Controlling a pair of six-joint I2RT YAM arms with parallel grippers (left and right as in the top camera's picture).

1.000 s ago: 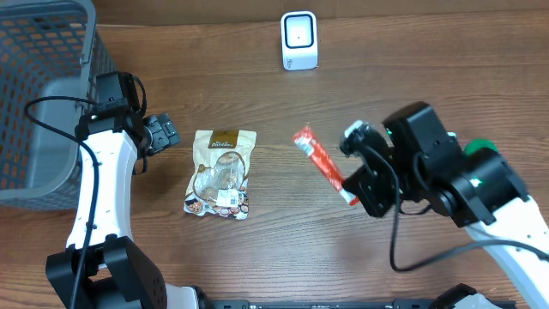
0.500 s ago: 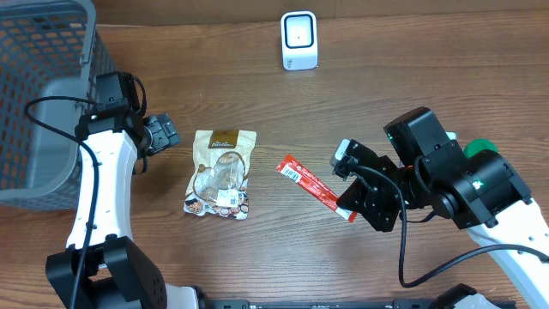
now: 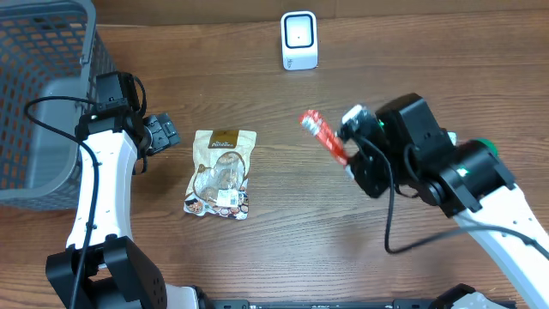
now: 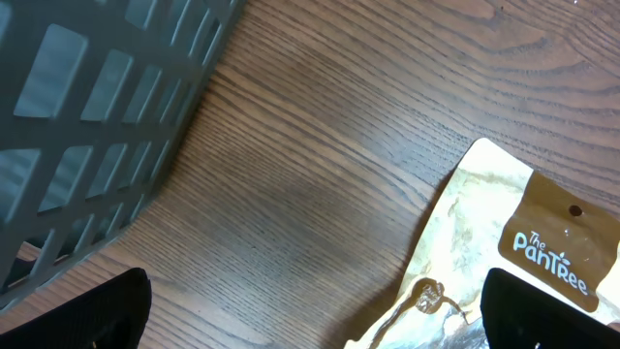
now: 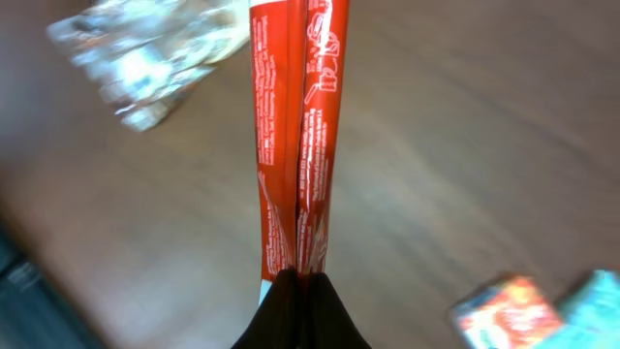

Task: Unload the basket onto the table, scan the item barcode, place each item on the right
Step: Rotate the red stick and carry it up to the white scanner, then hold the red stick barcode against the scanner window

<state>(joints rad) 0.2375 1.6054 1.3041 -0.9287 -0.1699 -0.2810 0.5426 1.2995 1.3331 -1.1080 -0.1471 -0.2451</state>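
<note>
A long red stick packet (image 3: 322, 136) is the item, pinched at its near end by my right gripper (image 3: 349, 161), which is shut on it above the table. In the right wrist view the red packet (image 5: 295, 126) runs straight up from the closed fingertips (image 5: 287, 296). The white barcode scanner (image 3: 299, 40) stands at the back middle, well beyond the packet. My left gripper (image 3: 163, 133) hangs open, holding nothing, just left of a beige snack pouch (image 3: 221, 173); its fingers (image 4: 97, 310) frame bare wood and the pouch's corner (image 4: 523, 242).
A grey mesh basket (image 3: 43, 94) fills the far left corner, close behind the left arm, and its wall (image 4: 87, 116) shows in the left wrist view. A small colourful blurred object (image 5: 504, 305) lies at the lower right of the right wrist view.
The right arm has swung the red packet back over the table's middle, closer to the scanner. The left arm and the pouch have not moved.
</note>
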